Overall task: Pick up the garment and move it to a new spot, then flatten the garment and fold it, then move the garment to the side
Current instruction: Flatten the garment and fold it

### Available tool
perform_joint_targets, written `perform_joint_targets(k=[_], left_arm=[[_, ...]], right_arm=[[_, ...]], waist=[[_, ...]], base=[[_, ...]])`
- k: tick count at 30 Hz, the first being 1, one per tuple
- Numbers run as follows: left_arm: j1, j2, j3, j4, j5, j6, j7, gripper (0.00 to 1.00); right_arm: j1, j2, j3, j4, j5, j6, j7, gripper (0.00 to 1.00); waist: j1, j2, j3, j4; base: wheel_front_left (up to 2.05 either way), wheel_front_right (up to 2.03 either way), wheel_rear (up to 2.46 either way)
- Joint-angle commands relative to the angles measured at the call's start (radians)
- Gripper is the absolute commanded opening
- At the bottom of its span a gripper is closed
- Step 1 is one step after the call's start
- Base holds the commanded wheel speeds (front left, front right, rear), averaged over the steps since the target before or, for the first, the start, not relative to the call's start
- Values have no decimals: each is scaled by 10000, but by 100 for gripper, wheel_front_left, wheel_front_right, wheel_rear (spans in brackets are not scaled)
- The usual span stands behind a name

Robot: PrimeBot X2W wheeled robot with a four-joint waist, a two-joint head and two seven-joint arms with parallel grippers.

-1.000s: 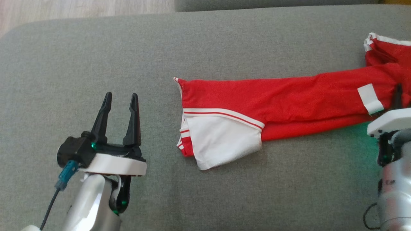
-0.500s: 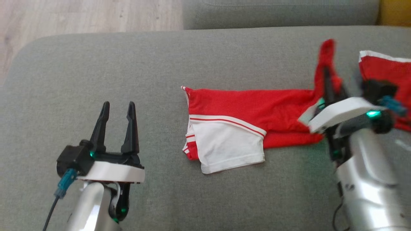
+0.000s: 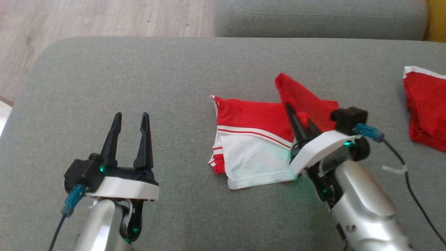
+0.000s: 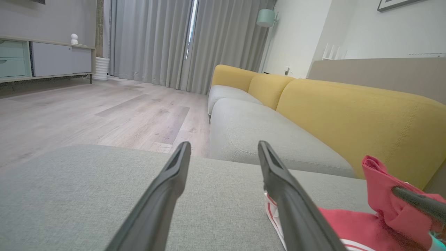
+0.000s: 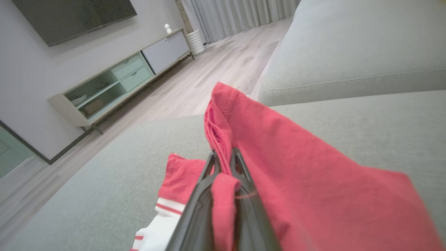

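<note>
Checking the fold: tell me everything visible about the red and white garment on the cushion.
The garment is thin, soft red cloth with a white panel and red-white striped trim. Its left part lies flat on the grey cushion; its right end is pinched in the shut right gripper, raised and doubled leftward.

We find black tapered fingers [image 3: 110, 137] on left gripper [image 3: 131, 116] and right gripper [image 3: 297, 113]; behind each, white collar [image 3: 122, 186], teal-plugged cable [image 3: 71, 198], silver forearm [image 3: 97, 223].
</note>
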Motion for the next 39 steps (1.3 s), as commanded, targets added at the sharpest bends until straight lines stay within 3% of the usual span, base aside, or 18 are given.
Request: perform_joint_targets(k=[1, 18, 20, 26, 30, 35, 39], left_arm=[[-180, 58, 303, -258, 123, -25, -51, 100], [-511, -53, -30, -43, 82, -53, -51, 100], [-538, -46, -25, -29, 78, -54, -51, 100], [-535, 26, 77, -1, 89, -54, -51, 100], [-489, 37, 157, -91, 98, -53, -51, 100], [-387, 21, 258, -231, 119, -52, -51, 100], [-312, -17, 284, -343, 158, -54, -51, 100]], right_arm=[[-309, 111, 436, -227, 191, 35, -79, 0], [-1313, 112, 3385, 1295, 2232, 35, -748, 0], [-1360, 112, 3722, 1378, 2623, 35, -828, 100], [-1822, 112, 4213, 1601, 3384, 35, -1432, 100], [-2309, 112, 3896, 2176, 3022, 35, -1920, 100], [-2705, 69, 2586, 2857, 1604, 35, -2165, 100], [-2320, -488, 768, 1969, -117, 35, -2175, 100]], waist=[[1, -1, 57, 89], [1, -1, 493, 1035], [1, -1, 521, 1075], [1, -1, 470, 874], [1, -1, 349, 470], [1, -1, 167, -139], [1, -1, 74, -557]], base=[[0, 0, 0], [0, 0, 0], [0, 0, 0], [0, 0, 0], [0, 0, 0], [0, 0, 0], [0, 0, 0]])
